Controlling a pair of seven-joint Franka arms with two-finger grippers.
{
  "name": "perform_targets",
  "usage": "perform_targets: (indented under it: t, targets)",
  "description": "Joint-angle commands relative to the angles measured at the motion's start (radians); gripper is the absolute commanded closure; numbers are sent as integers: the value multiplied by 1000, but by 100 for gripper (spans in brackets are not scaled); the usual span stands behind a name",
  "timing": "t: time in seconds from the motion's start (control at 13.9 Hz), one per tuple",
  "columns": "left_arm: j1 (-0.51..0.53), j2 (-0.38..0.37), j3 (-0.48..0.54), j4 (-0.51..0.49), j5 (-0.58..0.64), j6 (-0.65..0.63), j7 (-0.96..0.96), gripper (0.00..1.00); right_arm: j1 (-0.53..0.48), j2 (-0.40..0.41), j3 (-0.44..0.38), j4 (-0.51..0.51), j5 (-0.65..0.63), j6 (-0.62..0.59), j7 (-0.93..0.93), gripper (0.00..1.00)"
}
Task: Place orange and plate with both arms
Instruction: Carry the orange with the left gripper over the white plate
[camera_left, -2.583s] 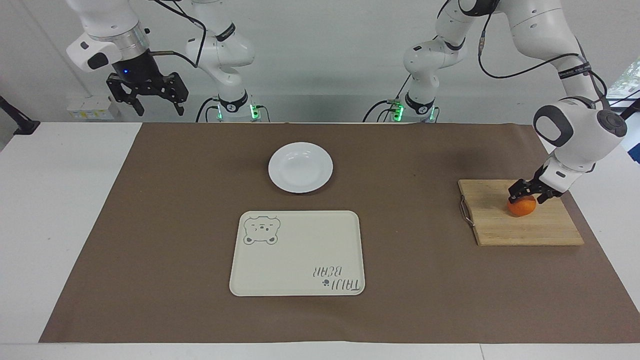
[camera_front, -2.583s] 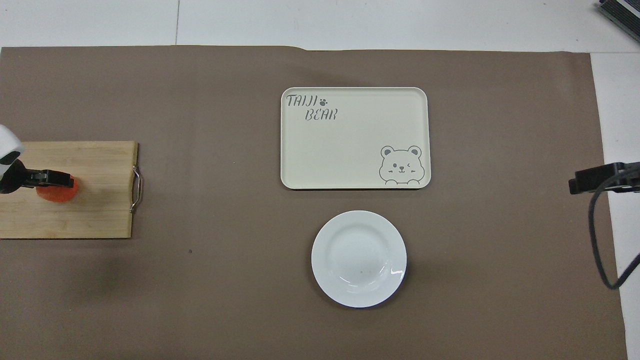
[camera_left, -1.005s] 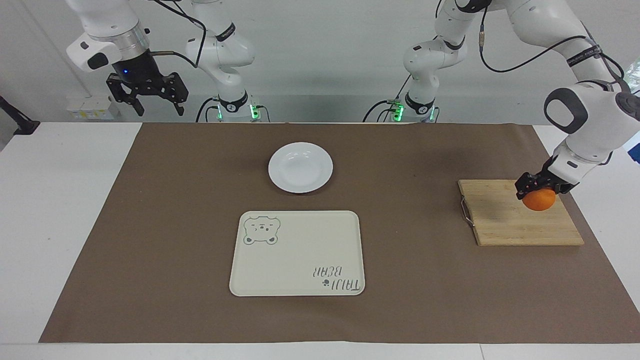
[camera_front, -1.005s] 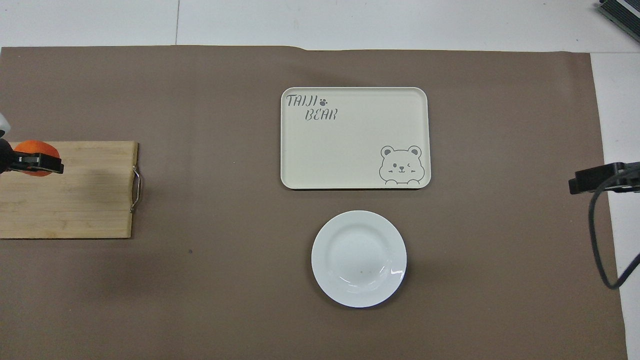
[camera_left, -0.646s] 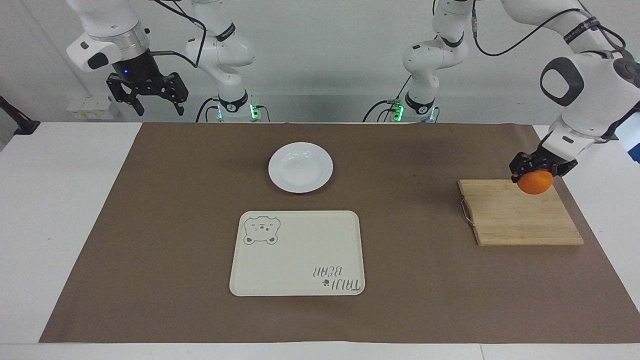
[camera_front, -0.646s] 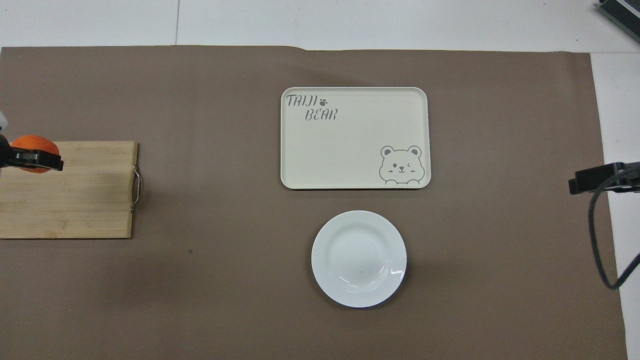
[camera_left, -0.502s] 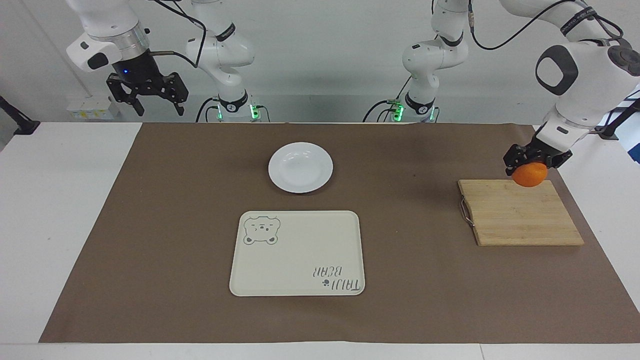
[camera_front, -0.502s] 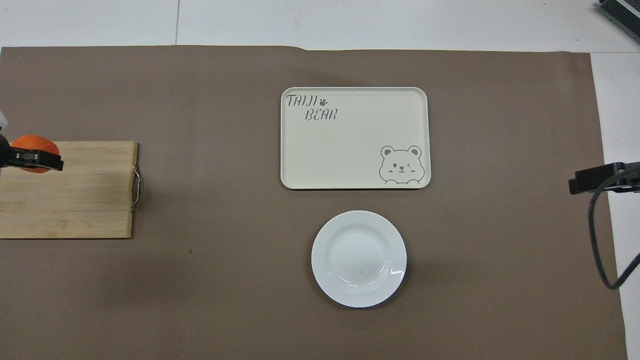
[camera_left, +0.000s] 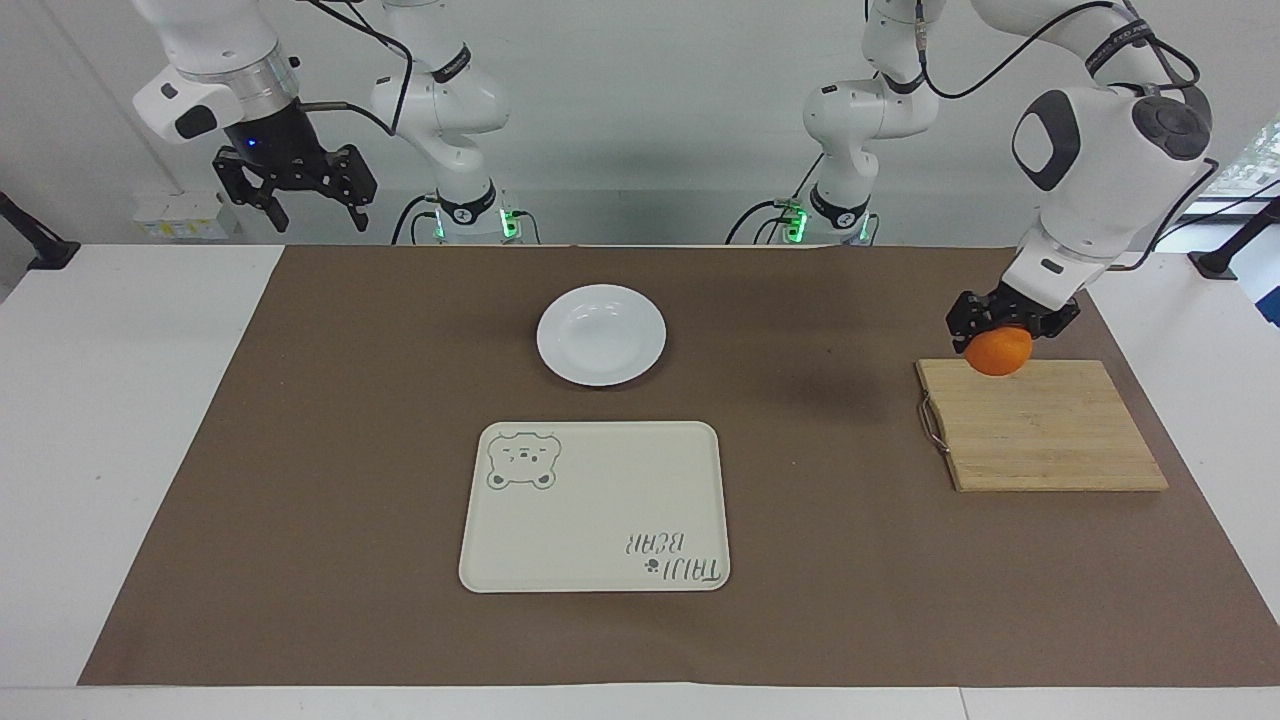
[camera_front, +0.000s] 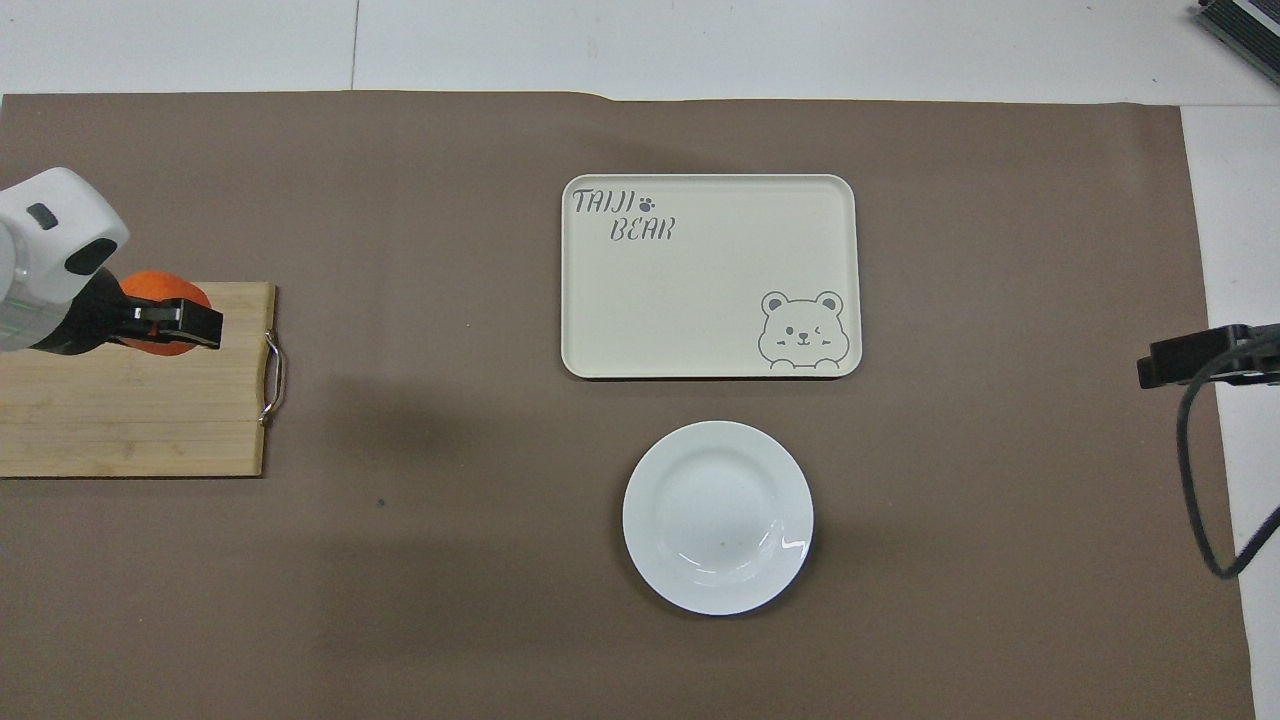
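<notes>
You see the right gripper (camera_left: 306, 195) waiting raised, its fingers spread, at the right arm's end of the table (camera_left: 120, 420). The plate (camera_left: 601, 334) lies nearer the robots than the tray (camera_left: 595, 506). The left gripper (camera_left: 1010, 322) pinches the orange (camera_left: 999, 352) over the board (camera_left: 1040, 438).

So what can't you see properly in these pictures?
- Small round bright-orange fruit: overhead view, mostly covered by the left gripper holding it.
- Right gripper: overhead view, cut off by the picture's edge.
- Pale wooden cutting board: overhead view, its end cut off by the edge.
</notes>
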Motion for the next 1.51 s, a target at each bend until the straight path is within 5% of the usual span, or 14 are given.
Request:
perform_targets:
  t: [0.0,0.79,1.44]
  targets:
    - [-67,-22,16,-18,-7,-9,-28,100,-7,-16,4,-19,-9,6,9,0]
    - [-374,-46,9,-53,-7,11,-358,100,-7,-16,4,-19,-9,6,9,0]
    - [-649,62,8,-55,-10,177,-765,100,-7,-16,4,-19,-9,6,9,0]
